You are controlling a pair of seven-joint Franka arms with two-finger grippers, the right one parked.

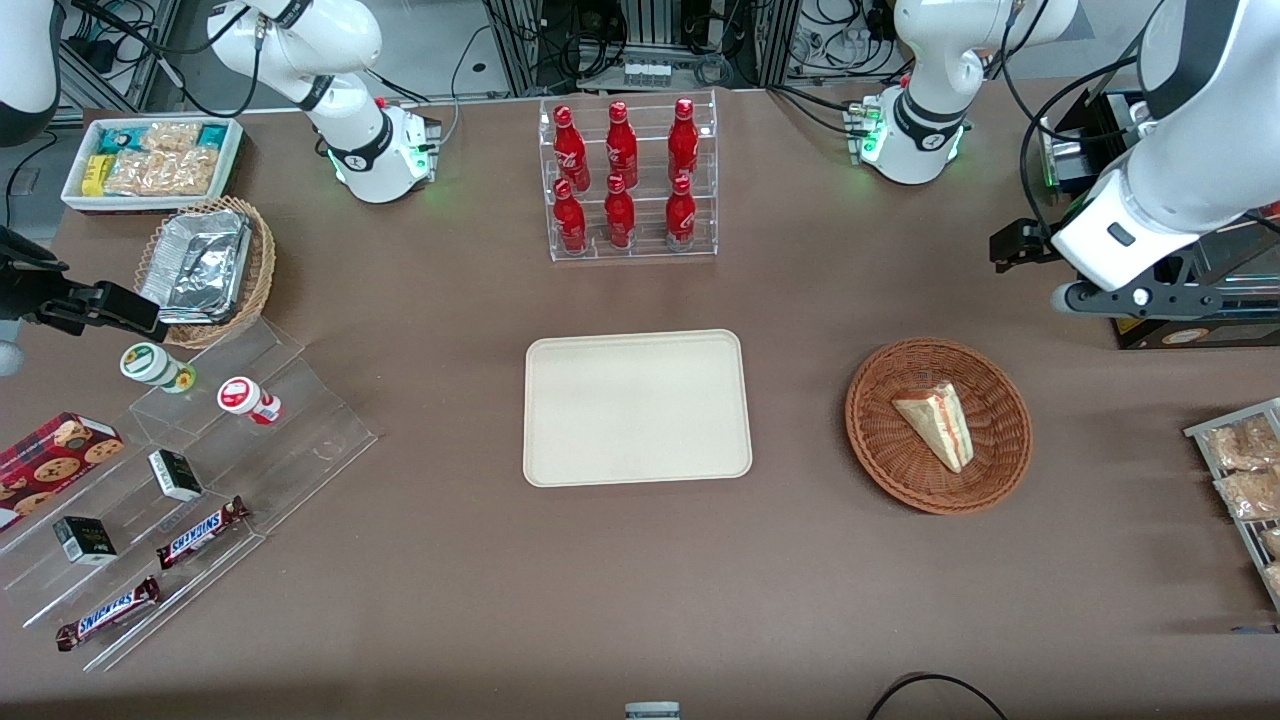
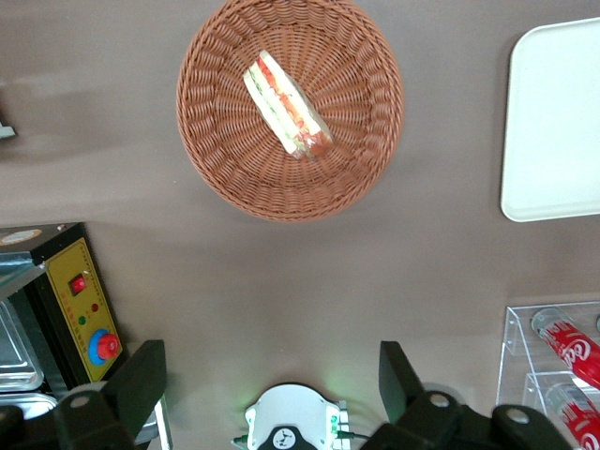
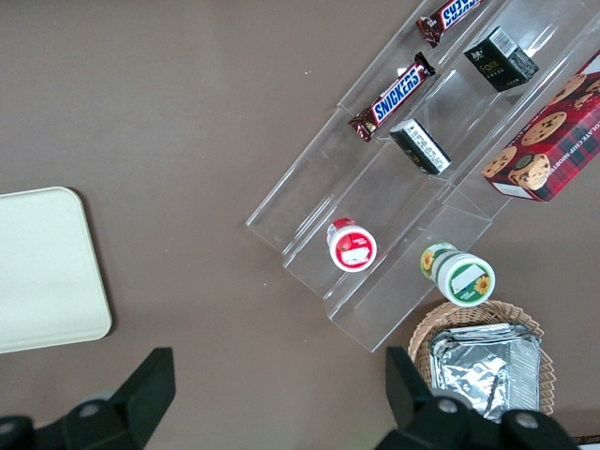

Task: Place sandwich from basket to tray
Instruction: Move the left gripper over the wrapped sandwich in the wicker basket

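- Well above the table, the gripper (image 2: 272, 375) hangs with its two fingers (image 2: 141, 375) spread wide and nothing between them.
- Below it and nearer the front camera sits the basket (image 1: 938, 425), with bare brown table (image 1: 800, 560) all round its rim.
- Inside the basket lies the sandwich (image 1: 937, 424), slanted across the middle and clear of the woven wall on every side.
- Sideways from the gripper, toward the parked arm's end, the tray (image 1: 637, 407) lies flat and bare, a strip of open table between its rounded edge and the basket.
- Close by the gripper stands a black box with a yellow control panel (image 2: 80, 300).
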